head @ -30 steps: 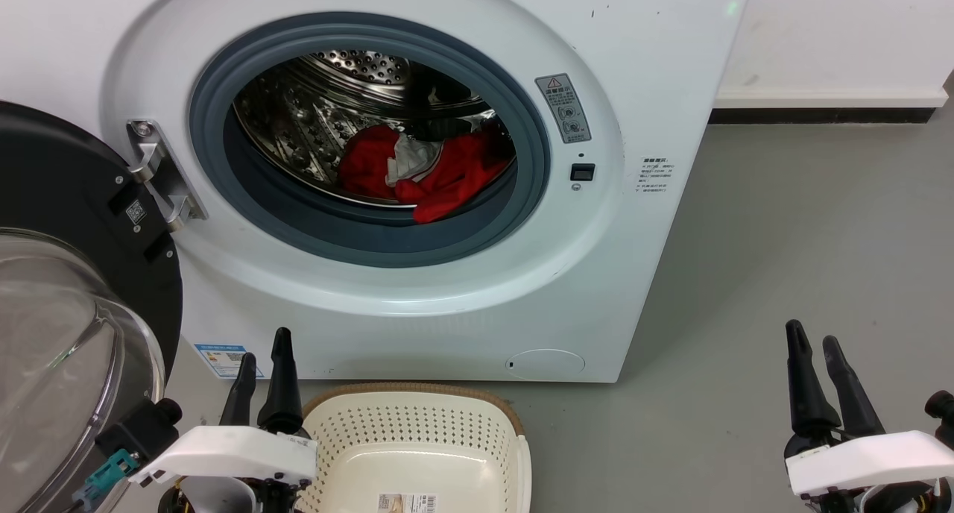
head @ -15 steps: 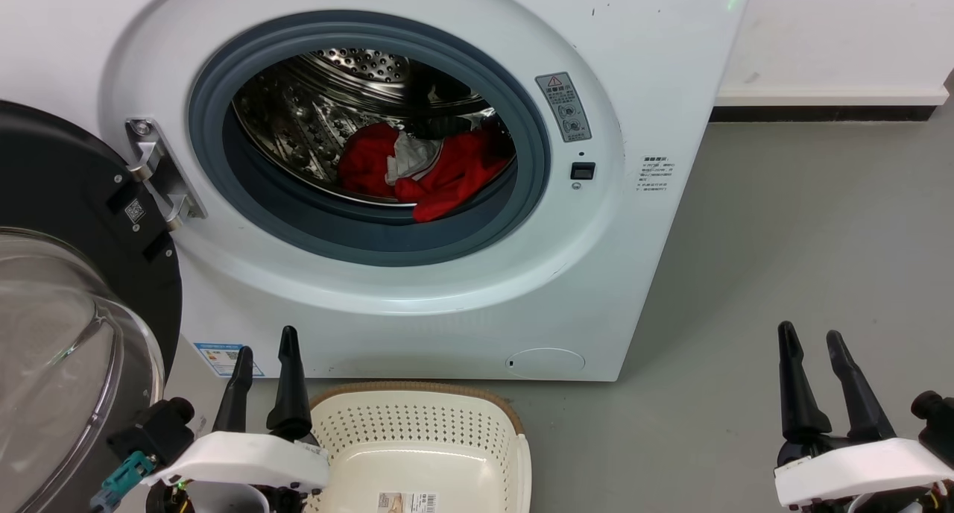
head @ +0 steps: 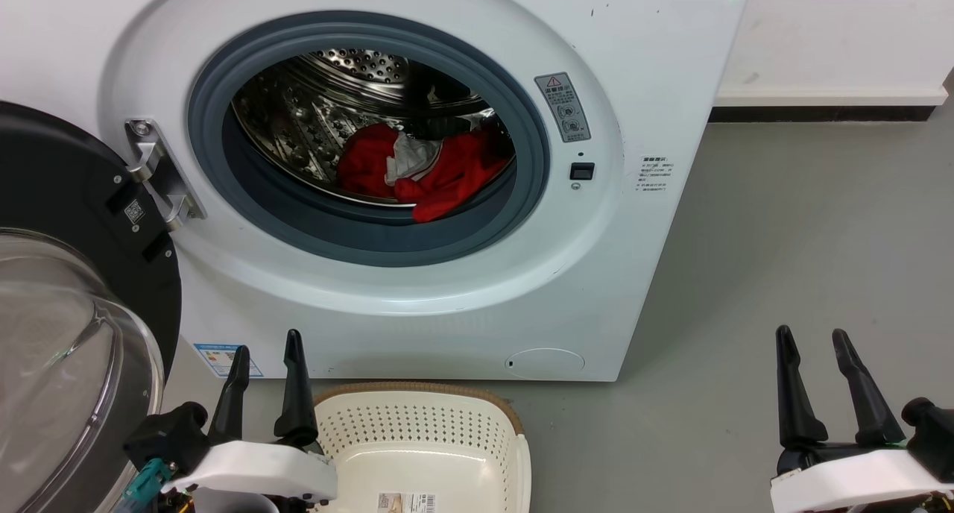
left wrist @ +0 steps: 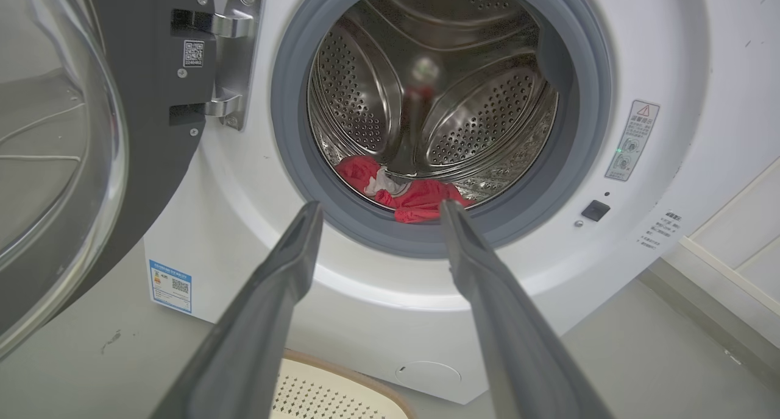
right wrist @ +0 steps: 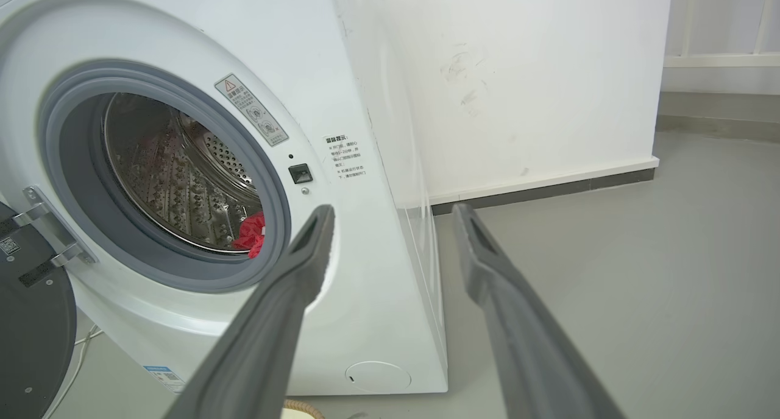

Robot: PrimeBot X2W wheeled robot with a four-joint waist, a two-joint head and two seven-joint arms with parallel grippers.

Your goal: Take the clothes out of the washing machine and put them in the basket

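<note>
The white washing machine [head: 641, 43] stands with its glass door [head: 67, 334] swung wide to the left. Red clothes [head: 440, 174] with a pale patch lie low in the steel drum, one fold draped toward the grey ring; they also show as clothes [left wrist: 414, 197] and a red scrap of clothes [right wrist: 253, 236] in the wrist views. The cream basket [head: 514, 461] sits on the floor in front of the machine and holds only a paper label. My left gripper [head: 264, 360] is open beside the basket's left rim. My right gripper [head: 812, 345] is open, low at the far right.
Grey floor [head: 782, 237] spreads to the right of the machine, up to a white wall with a dark skirting strip [head: 820, 115]. The open door's black rim [head: 82, 192] and metal hinge [head: 160, 174] take up the left side.
Both grippers have turned a little in the head view, and their fingers have stayed wide open. The clothes and the basket have stayed put.
</note>
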